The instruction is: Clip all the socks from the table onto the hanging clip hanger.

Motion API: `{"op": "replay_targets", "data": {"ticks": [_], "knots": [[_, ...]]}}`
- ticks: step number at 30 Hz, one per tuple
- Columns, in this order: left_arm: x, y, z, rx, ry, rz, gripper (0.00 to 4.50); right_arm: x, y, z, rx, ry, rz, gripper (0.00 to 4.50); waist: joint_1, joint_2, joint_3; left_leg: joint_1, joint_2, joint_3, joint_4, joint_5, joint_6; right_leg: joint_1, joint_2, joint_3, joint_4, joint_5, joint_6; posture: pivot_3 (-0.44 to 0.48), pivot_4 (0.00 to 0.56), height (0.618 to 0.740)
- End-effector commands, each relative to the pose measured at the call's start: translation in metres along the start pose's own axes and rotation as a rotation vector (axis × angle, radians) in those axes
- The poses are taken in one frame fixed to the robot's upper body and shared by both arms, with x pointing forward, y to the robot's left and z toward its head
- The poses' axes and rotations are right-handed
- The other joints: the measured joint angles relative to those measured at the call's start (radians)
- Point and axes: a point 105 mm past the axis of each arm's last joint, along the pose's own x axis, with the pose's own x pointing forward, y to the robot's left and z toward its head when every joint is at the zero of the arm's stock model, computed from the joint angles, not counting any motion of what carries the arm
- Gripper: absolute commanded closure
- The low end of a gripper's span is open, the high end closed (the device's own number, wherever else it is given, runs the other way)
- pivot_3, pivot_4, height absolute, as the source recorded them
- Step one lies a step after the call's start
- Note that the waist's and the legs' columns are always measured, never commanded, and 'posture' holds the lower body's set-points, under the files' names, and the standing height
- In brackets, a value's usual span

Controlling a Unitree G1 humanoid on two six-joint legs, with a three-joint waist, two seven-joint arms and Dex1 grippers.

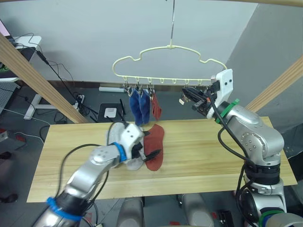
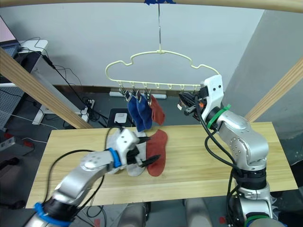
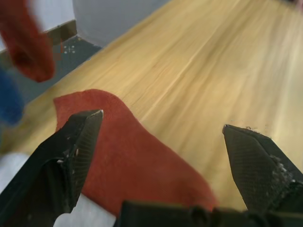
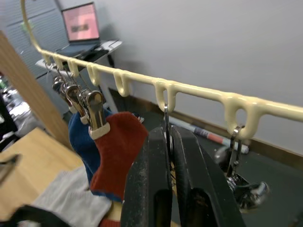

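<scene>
The pale yellow clip hanger hangs above the table's far edge. Two blue socks and one rust red sock hang from its left clips. On the table lies another rust red sock, with a light grey sock beside it, partly hidden by my left arm. My left gripper is open just above the red sock, fingers spread wide. My right gripper is raised at the hanger's lower bar and shut on the thin metal clip hanging there.
Slanted wooden poles stand at the left and at the right of the table. A free metal clip hangs beside the held one. A desk with a laptop stands behind at the left. The table's right half is bare wood.
</scene>
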Motion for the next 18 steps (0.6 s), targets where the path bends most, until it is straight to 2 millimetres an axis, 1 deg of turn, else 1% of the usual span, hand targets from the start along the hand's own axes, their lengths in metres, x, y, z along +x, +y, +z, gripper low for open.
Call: {"op": "replay_targets", "data": {"ticks": [1, 3, 4, 7, 9, 11, 13, 16, 18], "knots": [[0.016, 0.009, -0.013, 0.094, 0.029, 0.020, 0.00, 0.001, 0.001, -0.001, 0.015, 0.002, -0.008, 4.49, -0.007, 0.000, 0.000, 0.000, 0.000, 0.000, 0.000, 0.000, 0.000, 0.000, 0.000, 0.000, 0.000, 0.000, 0.000, -0.151, 0.304, 0.740], [0.020, 0.016, -0.013, 0.126, 0.018, 0.040, 0.00, 0.002, 0.002, 0.001, 0.027, -0.006, -0.012, 4.49, -0.010, 0.000, 0.000, 0.000, 0.000, 0.000, 0.000, 0.000, 0.000, -0.001, 0.000, 0.000, 0.002, 0.001, -0.001, -0.151, 0.304, 0.740], [0.021, 0.021, -0.017, 0.118, 0.040, 0.054, 0.00, 0.002, 0.002, 0.001, 0.025, -0.009, -0.018, 4.49, -0.011, 0.000, 0.000, 0.000, 0.000, 0.000, 0.000, 0.000, 0.000, -0.002, 0.000, 0.000, 0.003, 0.001, -0.001, -0.170, 0.305, 0.740], [0.022, 0.027, -0.032, 0.072, 0.101, 0.070, 0.00, -0.001, 0.001, 0.001, 0.024, -0.011, -0.043, 4.49, -0.015, 0.001, 0.000, 0.000, 0.000, 0.000, 0.000, 0.000, 0.000, -0.002, 0.000, 0.000, 0.005, 0.001, -0.001, -0.180, 0.304, 0.740], [0.023, 0.025, -0.039, 0.065, 0.122, 0.051, 0.00, -0.003, 0.000, 0.000, 0.025, -0.010, -0.056, 4.49, -0.017, 0.000, 0.000, 0.000, 0.000, 0.000, 0.000, 0.000, 0.000, -0.002, 0.000, 0.000, 0.005, 0.001, -0.001, -0.189, 0.300, 0.740], [0.025, 0.018, -0.048, 0.048, 0.156, 0.014, 0.00, -0.004, -0.001, 0.001, 0.025, -0.013, -0.072, 4.49, -0.017, 0.001, -0.001, 0.001, 0.000, -0.001, 0.001, 0.000, 0.000, -0.001, 0.000, 0.000, 0.006, 0.001, -0.001, -0.189, 0.300, 0.740], [0.028, 0.013, -0.050, 0.035, 0.161, -0.010, 0.00, -0.004, -0.002, 0.001, 0.027, -0.015, -0.081, 4.49, -0.017, 0.001, -0.001, 0.003, 0.000, 0.000, 0.001, 0.000, 0.000, 0.000, 0.000, 0.000, 0.007, 0.001, -0.001, -0.189, 0.300, 0.740], [0.032, 0.008, -0.046, 0.051, 0.133, -0.048, 0.55, -0.005, -0.002, 0.001, 0.029, -0.014, -0.090, 4.50, -0.018, 0.002, -0.003, 0.007, 0.000, 0.000, 0.000, 0.000, 0.000, 0.004, 0.000, 0.000, 0.007, 0.000, -0.001, -0.201, 0.294, 0.740], [0.034, 0.005, -0.044, 0.056, 0.123, -0.064, 1.08, -0.005, -0.002, 0.000, 0.029, -0.014, -0.091, 4.50, -0.021, 0.002, -0.003, 0.007, 0.000, 0.000, 0.000, 0.000, 0.000, 0.004, 0.000, 0.001, 0.007, 0.000, -0.001, -0.201, 0.291, 0.740]]}}
